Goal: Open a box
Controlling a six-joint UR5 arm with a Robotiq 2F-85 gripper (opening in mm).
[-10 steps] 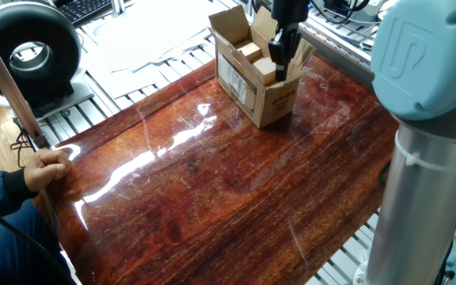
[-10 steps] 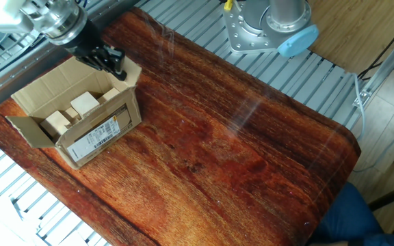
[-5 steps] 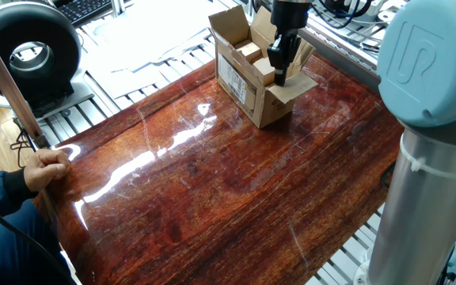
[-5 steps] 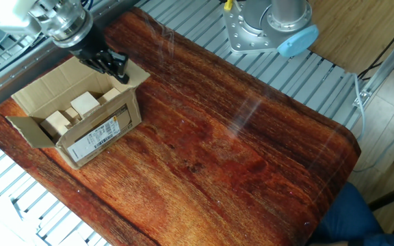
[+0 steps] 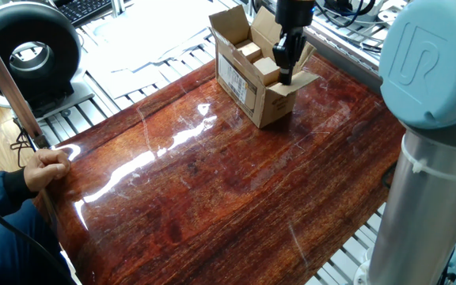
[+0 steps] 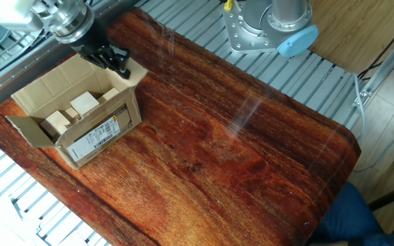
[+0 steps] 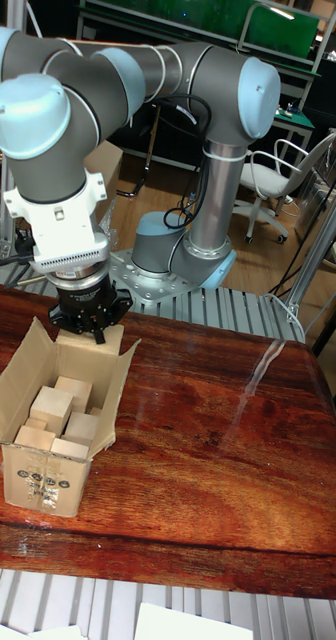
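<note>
The box (image 5: 248, 83) is a small brown carton at the far end of the wooden tabletop (image 5: 212, 182). Its top flaps stand open and pale wooden blocks (image 6: 77, 109) show inside. A white label (image 6: 98, 135) is on one side wall. My gripper (image 5: 285, 71) points down at the box's flap on the arm's side, fingers together, tips touching that flap (image 6: 134, 74), which leans outward. In the tall fixed view the gripper (image 7: 88, 335) hangs over the back rim of the box (image 7: 58, 440). Nothing is held between the fingers.
A person's hand (image 5: 47, 168) rests on the tabletop's left edge. A black round fan housing (image 5: 28, 49) and a keyboard (image 5: 85, 8) lie beyond the table. The arm's base (image 6: 265, 31) is bolted by the far edge. An office chair (image 7: 273, 185) stands behind.
The gripper has shifted a little outward from the box's inside, and the flap under its tips has folded from near upright to leaning outward. The box itself has stayed put.
</note>
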